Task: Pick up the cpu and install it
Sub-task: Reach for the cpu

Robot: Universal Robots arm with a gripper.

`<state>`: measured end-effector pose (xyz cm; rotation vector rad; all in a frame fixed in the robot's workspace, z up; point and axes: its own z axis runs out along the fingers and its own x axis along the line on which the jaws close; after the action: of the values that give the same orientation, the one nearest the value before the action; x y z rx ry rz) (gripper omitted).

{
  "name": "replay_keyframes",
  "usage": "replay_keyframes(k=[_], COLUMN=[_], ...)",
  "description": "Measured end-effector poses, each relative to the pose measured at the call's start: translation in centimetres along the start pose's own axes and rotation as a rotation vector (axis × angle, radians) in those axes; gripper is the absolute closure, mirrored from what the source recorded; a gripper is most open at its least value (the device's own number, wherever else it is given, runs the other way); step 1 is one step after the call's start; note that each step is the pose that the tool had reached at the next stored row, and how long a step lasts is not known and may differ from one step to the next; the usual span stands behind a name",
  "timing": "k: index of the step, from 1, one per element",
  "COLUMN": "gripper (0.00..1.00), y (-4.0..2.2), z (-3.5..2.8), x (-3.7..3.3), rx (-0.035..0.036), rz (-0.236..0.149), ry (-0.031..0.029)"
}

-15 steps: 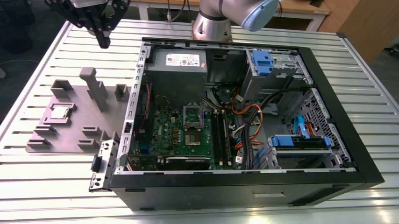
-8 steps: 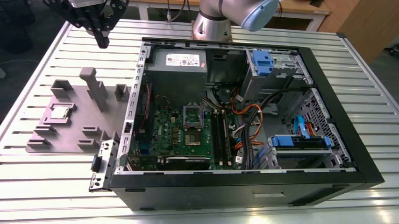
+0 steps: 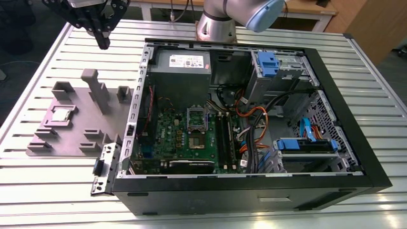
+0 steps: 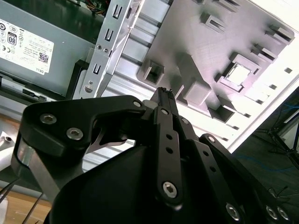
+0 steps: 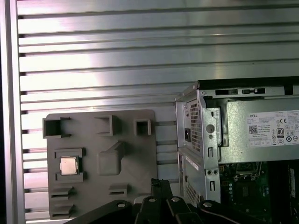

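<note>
The cpu [image 3: 62,115], a small silver square chip, lies in a recess of the grey fixture plate [image 3: 89,136] on the exterior view's left, outside the computer case. Both wrist views show it in that recess, as the cpu [image 4: 238,73] and the cpu [image 5: 68,165]. My gripper [image 3: 104,44] hangs high over the table behind the plate, well away from the chip. Its black fingers [image 4: 163,100] meet at the tips, shut with nothing between them. The green motherboard [image 3: 190,138] with its socket lies inside the open case.
The open black computer case [image 3: 343,95] lies on the slatted aluminium table [image 3: 45,191]. Inside are a grey power supply [image 3: 181,64], blue drive brackets [image 3: 267,62] and orange and black cables [image 3: 254,119]. Upright posts [image 3: 95,88] rise from the fixture plate.
</note>
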<state>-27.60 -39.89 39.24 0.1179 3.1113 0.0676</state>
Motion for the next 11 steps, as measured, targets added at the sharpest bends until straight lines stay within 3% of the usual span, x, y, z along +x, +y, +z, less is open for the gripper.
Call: replay_keyframes(k=[11], gripper=[0.89], y=[-0.03], z=[-0.01], x=[0.42], rx=[0.0000], rz=[0.000], ry=[-0.0001])
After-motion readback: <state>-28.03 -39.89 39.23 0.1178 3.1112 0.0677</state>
